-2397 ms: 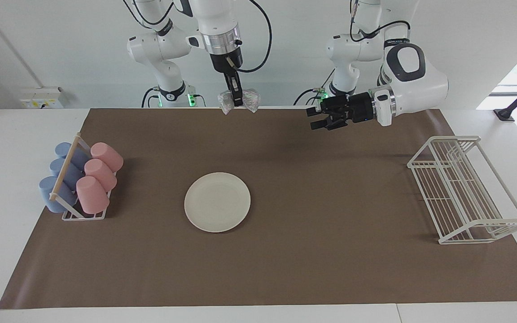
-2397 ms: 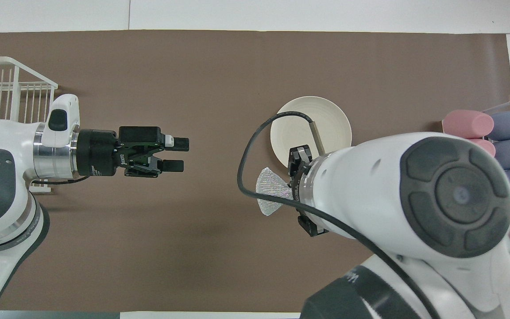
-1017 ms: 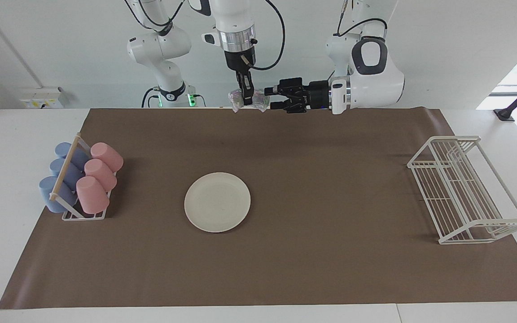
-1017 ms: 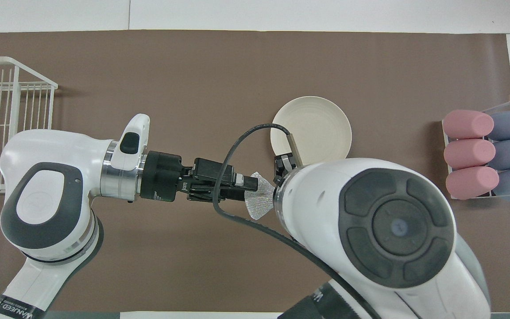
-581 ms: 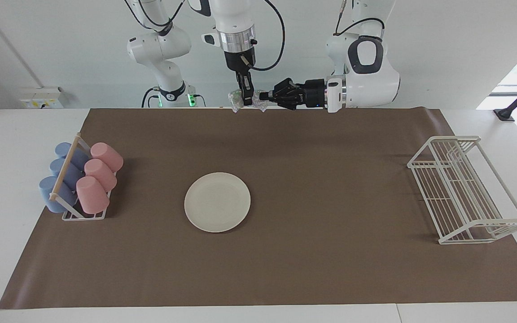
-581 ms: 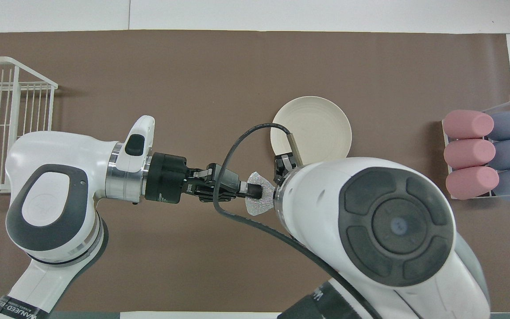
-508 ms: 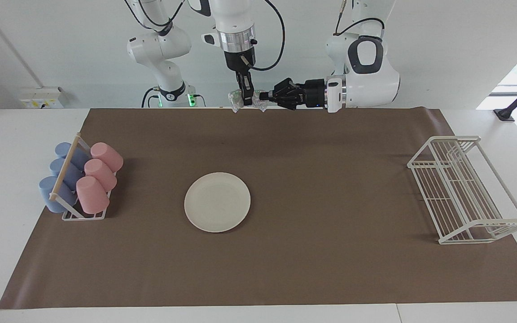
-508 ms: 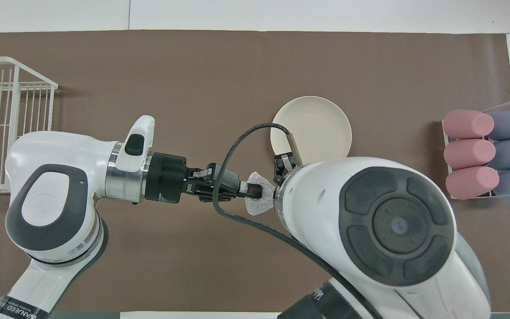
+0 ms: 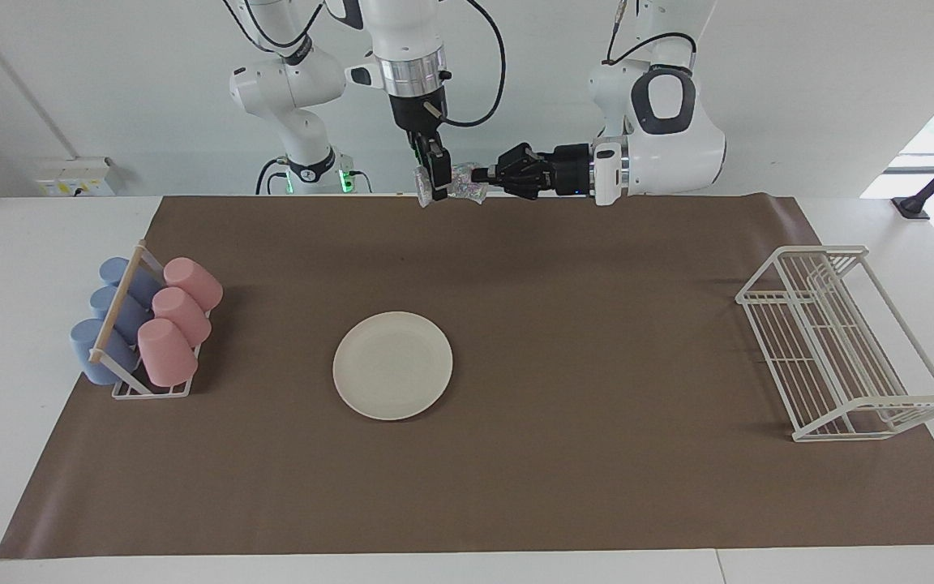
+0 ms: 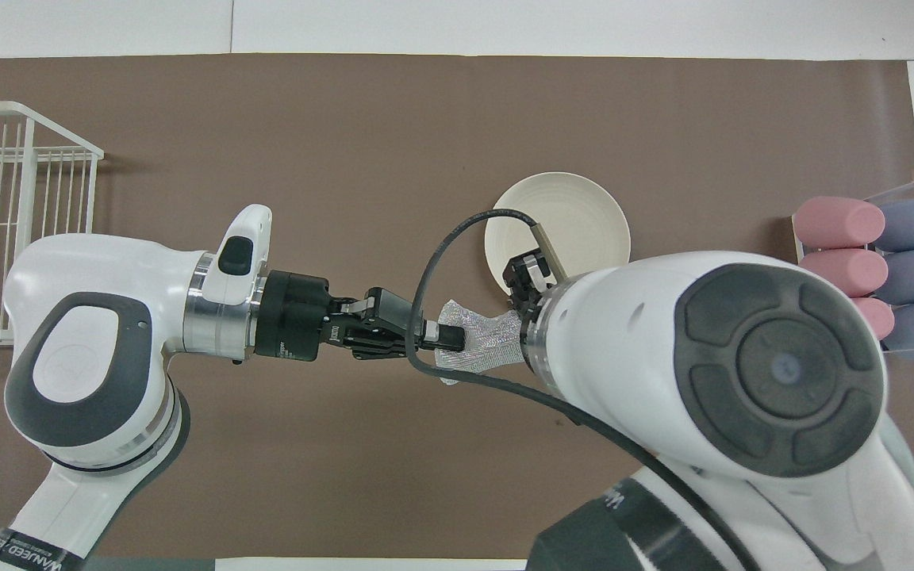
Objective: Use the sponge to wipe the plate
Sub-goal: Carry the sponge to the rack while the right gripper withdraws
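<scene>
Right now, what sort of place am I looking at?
Probably a robot lab staged as a dishwashing station: a brown mat on a white table, a plate, a white wire dish rack and racked cups.

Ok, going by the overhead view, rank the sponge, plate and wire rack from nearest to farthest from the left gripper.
1. Sponge: clamped in the shut left gripper.
2. Plate: on the mat, slightly toward the right arm's end.
3. Wire rack: at the left arm's end of the table.

A robotics lab: two white arms (image 9: 661,97) mounted at a white surface (image 9: 21,243) under a brown mat (image 9: 516,487), bare walls.
</scene>
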Robot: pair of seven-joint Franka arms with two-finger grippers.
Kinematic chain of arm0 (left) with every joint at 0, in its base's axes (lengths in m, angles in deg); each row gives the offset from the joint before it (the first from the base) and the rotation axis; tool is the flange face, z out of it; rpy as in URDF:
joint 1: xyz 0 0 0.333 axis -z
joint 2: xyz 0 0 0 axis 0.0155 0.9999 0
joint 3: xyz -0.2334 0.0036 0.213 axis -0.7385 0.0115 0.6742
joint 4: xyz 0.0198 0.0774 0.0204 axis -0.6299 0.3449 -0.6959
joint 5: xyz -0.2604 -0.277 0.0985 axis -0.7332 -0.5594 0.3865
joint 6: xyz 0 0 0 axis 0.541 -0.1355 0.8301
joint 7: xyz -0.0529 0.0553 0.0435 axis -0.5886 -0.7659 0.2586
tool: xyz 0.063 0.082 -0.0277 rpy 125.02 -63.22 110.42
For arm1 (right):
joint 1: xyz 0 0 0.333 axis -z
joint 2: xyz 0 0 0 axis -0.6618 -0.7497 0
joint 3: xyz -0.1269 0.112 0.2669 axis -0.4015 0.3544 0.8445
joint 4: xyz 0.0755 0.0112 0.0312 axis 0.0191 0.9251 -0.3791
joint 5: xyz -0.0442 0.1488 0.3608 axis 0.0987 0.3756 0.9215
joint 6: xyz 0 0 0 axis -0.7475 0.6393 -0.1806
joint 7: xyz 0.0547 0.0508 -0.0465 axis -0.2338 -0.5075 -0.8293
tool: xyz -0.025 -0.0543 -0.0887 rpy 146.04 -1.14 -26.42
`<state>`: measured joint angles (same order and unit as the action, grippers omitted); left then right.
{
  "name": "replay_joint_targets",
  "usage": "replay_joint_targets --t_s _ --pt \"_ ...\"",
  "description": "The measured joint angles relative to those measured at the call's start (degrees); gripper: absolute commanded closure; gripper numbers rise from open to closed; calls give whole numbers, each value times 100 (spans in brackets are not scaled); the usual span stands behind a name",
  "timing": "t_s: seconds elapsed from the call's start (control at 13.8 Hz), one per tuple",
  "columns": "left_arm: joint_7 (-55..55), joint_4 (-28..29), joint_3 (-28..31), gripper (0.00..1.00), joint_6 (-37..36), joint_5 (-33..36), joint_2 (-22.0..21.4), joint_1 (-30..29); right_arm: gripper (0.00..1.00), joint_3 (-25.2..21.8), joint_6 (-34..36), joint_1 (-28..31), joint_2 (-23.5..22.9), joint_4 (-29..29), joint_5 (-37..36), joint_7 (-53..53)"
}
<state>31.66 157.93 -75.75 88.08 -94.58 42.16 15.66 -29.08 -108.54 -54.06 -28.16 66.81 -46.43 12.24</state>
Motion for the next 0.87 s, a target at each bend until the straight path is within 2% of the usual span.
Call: replay_joint_targets --t_s 0.29,0.51,0.65,0.87 --pt "166 12 33 100 -13 742 0 -489 0 -76 426 921 116 -11 -4 -2918" --pt "412 -102 46 100 -16 1677 1 -806 0 -96 519 1602 133 -11 -5 -4912" --pt "677 -304 52 100 -16 2355 7 -949 0 -106 526 1884 133 -11 -5 -5919" --pt "1232 -709 58 100 -63 3485 113 -1045 0 -111 527 1985 133 -11 -5 -6712"
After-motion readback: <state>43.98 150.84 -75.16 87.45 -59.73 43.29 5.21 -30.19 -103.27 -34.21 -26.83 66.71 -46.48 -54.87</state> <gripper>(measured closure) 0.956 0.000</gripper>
